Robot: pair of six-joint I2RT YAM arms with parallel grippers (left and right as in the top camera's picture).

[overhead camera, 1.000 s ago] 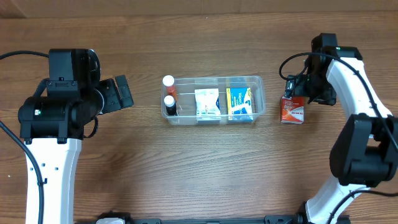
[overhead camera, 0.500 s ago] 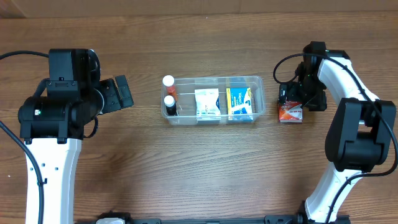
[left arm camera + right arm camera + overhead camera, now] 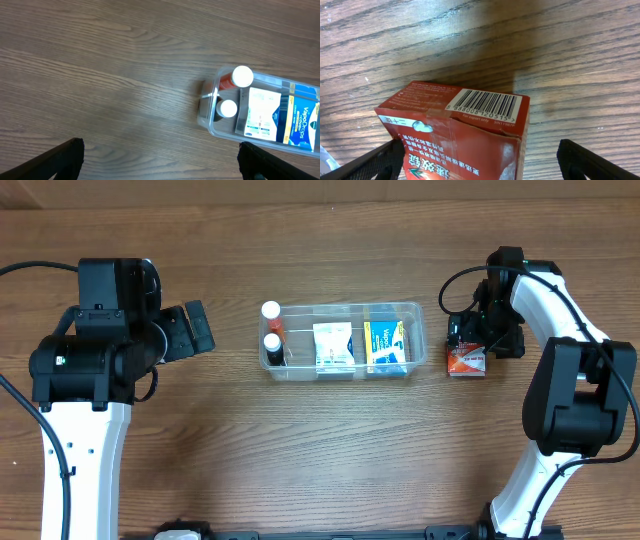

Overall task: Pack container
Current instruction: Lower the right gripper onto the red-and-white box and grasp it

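The clear container [image 3: 415, 310] sits mid-table holding two white-capped bottles [image 3: 271, 330], a white box [image 3: 333, 345] and a blue-yellow box [image 3: 386, 345]; it also shows in the left wrist view [image 3: 212, 127]. A red box [image 3: 467, 361] lies on the table just right of the container. My right gripper [image 3: 470, 345] is open right over it, fingers straddling the red box [image 3: 455, 135] without closing. My left gripper [image 3: 195, 330] is open and empty, left of the container.
The wooden table [image 3: 330, 450] holds nothing else. The right arm [image 3: 575, 330] arches along the right side. The left arm fills the left side.
My right gripper moved left and down over the red box between one second and half a second ago, then held still. The left arm has not moved.
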